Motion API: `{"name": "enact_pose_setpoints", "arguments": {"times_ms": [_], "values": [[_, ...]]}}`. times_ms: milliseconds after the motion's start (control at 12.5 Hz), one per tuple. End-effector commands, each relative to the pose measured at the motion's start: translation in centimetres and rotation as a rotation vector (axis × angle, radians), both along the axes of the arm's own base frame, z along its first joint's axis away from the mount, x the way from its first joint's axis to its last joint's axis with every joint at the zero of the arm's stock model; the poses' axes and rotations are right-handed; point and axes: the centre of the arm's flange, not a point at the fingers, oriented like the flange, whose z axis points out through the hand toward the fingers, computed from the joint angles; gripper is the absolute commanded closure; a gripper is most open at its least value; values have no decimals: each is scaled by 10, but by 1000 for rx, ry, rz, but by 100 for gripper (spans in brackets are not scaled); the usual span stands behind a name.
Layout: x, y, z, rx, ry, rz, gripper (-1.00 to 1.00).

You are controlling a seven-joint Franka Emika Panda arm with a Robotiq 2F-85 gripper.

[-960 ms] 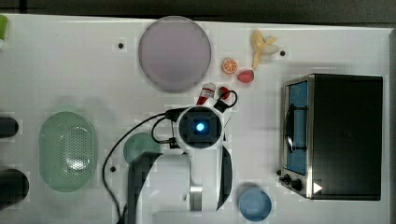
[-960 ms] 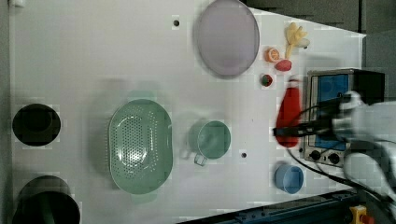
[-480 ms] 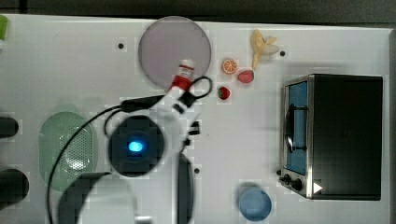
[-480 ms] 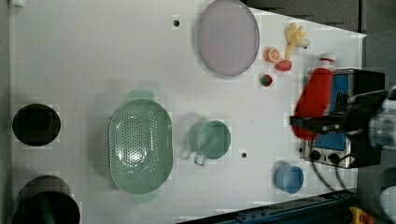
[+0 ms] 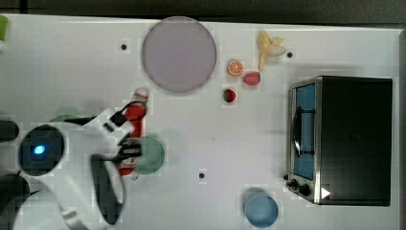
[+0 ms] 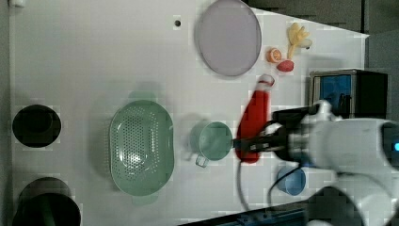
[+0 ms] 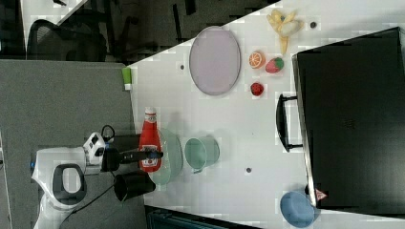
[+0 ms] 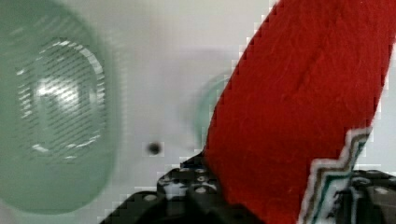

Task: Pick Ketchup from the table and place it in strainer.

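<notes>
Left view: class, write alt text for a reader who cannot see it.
The gripper holds the Ketchup above a white table, beside a green cup. The strainer lies empty further toward the left view's left.

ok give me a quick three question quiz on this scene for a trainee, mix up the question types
1. True or false: the gripper is shut on the slim red ketchup bottle with a whitish cap.
2. What does the large pale green oval plastic strainer hold right now? A) the ketchup bottle B) a strawberry C) nothing
3. In the left view, which container sits between the strainer and the held bottle?

Key:
1. True; the bottle is clamped near its base, off the white table.
2. C
3. The small round green cup with a handle.
</notes>
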Motion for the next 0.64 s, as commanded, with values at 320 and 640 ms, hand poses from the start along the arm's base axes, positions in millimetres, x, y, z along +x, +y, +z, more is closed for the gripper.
{"name": "enact_pose_setpoints", "arguments": {"times_ms": [320,640], "values": [[-16,104,-21,139,-68,-155,-20],[-37,144,-65,198,-3,-228,-20]]}}
